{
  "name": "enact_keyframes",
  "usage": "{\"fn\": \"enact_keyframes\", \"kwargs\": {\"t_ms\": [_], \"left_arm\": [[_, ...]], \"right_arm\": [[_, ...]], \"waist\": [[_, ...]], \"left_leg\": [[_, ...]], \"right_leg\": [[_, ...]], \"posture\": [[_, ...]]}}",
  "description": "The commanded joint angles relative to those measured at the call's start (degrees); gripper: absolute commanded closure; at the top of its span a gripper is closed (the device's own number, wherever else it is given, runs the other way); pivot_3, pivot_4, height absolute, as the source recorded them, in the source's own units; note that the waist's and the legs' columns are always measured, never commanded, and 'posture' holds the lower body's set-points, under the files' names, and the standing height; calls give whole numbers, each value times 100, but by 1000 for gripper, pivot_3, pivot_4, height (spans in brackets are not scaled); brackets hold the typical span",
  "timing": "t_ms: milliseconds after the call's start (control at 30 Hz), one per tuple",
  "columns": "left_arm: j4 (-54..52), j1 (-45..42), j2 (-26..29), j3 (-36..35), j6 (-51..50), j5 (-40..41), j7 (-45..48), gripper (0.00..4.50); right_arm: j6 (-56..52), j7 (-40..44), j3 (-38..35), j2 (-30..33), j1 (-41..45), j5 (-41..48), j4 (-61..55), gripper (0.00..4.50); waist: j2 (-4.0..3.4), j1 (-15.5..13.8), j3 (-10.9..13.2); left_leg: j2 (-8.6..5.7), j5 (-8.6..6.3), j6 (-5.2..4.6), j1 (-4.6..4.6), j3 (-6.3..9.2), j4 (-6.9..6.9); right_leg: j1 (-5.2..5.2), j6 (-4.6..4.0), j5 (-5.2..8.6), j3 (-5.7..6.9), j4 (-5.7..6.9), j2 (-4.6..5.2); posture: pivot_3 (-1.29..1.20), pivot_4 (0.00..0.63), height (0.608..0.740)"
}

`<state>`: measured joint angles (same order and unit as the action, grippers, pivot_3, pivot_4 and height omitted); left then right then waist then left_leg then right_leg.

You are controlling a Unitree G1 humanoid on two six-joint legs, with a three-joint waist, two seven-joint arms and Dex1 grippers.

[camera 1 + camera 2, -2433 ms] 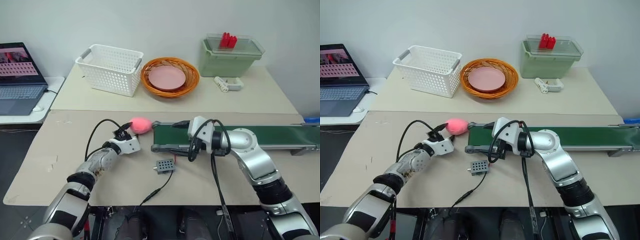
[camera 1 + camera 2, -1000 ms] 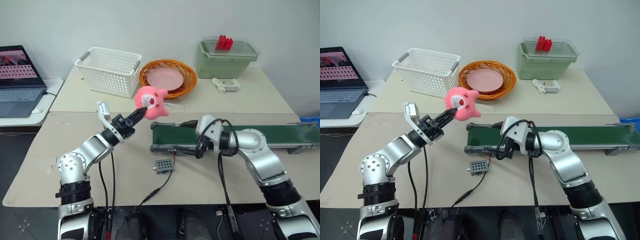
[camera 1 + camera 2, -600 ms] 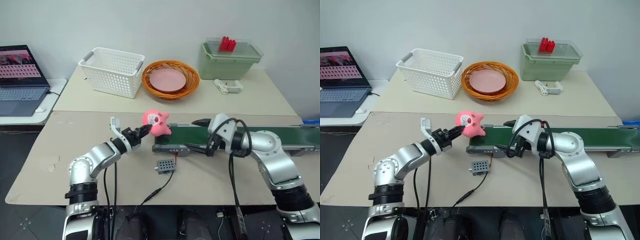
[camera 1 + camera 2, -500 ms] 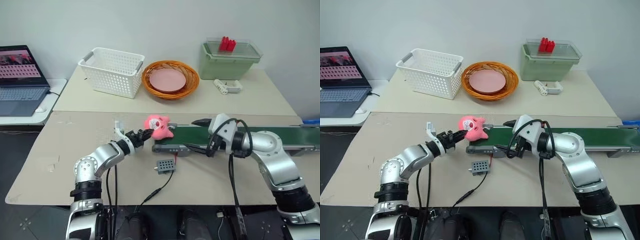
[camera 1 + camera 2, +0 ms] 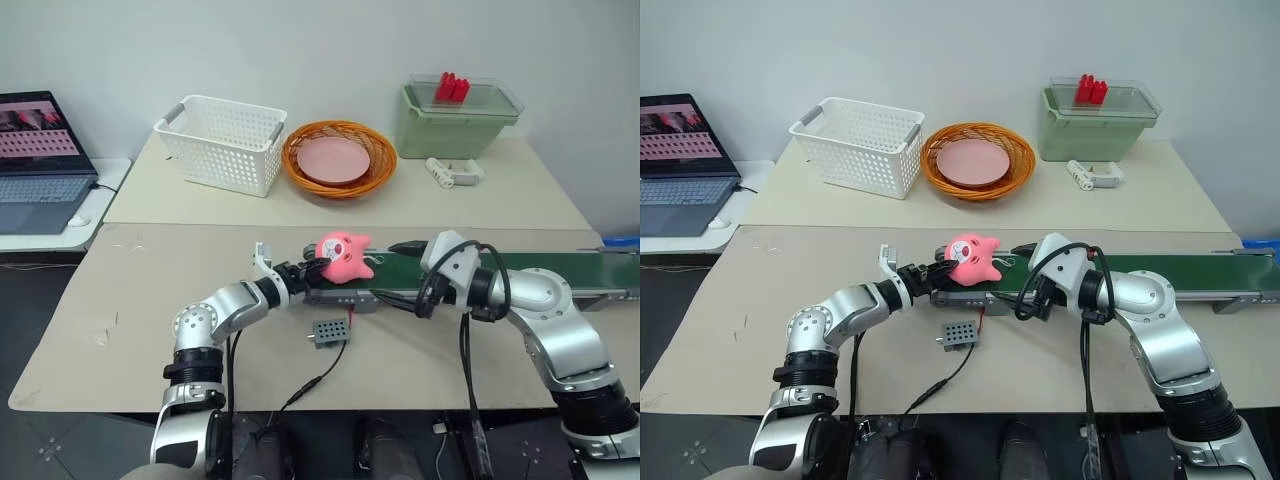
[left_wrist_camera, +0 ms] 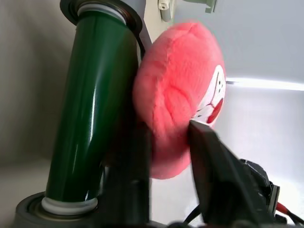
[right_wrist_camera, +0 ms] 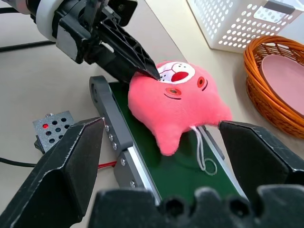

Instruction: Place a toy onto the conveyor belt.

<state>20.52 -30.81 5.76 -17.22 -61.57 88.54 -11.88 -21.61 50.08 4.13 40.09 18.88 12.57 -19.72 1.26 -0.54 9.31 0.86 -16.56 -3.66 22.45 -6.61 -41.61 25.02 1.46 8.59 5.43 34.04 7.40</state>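
The pink plush toy (image 5: 343, 258) lies on the left end of the dark green conveyor belt (image 5: 560, 268), face towards my left arm. My left gripper (image 5: 312, 270) reaches in level from the left. In the left wrist view its fingers stand parted, with the toy's (image 6: 180, 95) edge between them and one fingertip (image 6: 197, 128) against the face. The right wrist view shows the toy (image 7: 175, 99) resting on the belt (image 7: 175, 166). My right gripper (image 5: 390, 270) hovers over the belt just right of the toy, open wide and holding nothing.
A small grey box (image 5: 330, 330) on a black cable lies in front of the belt's left end. At the back stand a white basket (image 5: 222, 140), an orange basket (image 5: 375, 170) holding a pink plate, and a pale green lidded bin (image 5: 460, 125). A laptop (image 5: 40, 155) sits far left.
My left arm has brought the toy down and to the right, from above the table onto the belt's left end, and its fingers have parted. The right gripper has hardly moved.
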Motion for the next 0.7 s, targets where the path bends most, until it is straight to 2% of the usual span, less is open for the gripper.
{"fn": "enact_keyframes", "kwargs": {"t_ms": [33, 100, 467, 600, 700], "left_arm": [[-332, -19, 105, 24, -48, -287, 242, 1725], [-496, -58, 191, 72, -35, -475, 390, 946], [-1252, -112, 578, 318, 15, -1443, 1052, 946], [-1677, -188, 1006, 336, 373, -2125, 1281, 946], [-2042, -94, 1438, 640, 713, -2994, 1440, 946]], "right_arm": [[1, -32, -154, 47, 34, 71, -167, 0], [10, -33, -138, 40, 51, 66, -144, 0], [36, -1, -92, 21, 109, 61, -58, 0], [51, 4, -56, -2, 101, 50, -16, 0], [33, -30, -78, -26, 87, 66, -21, 0]], "waist": [[0, -2, 0], [0, -2, 0], [1, -17, 1], [0, -11, 1], [0, -8, 1]], "left_leg": [[0, 0, 0, 1, 0, 0], [0, 0, 0, 0, 0, 0], [0, -1, 0, 22, 3, 2], [1, -1, 0, 24, 2, 2], [2, -1, 1, 26, 2, 4]], "right_leg": [[1, 0, 0, 0, 0, 0], [1, -1, 0, 0, 0, 0], [19, -4, 2, 5, -2, 2], [23, -4, 2, 5, -1, 2], [27, -6, 3, 5, -2, 2]], "posture": [[0, 150, 740], [0, 150, 740], [0, 150, 740], [0, 150, 740], [0, 150, 740]]}}
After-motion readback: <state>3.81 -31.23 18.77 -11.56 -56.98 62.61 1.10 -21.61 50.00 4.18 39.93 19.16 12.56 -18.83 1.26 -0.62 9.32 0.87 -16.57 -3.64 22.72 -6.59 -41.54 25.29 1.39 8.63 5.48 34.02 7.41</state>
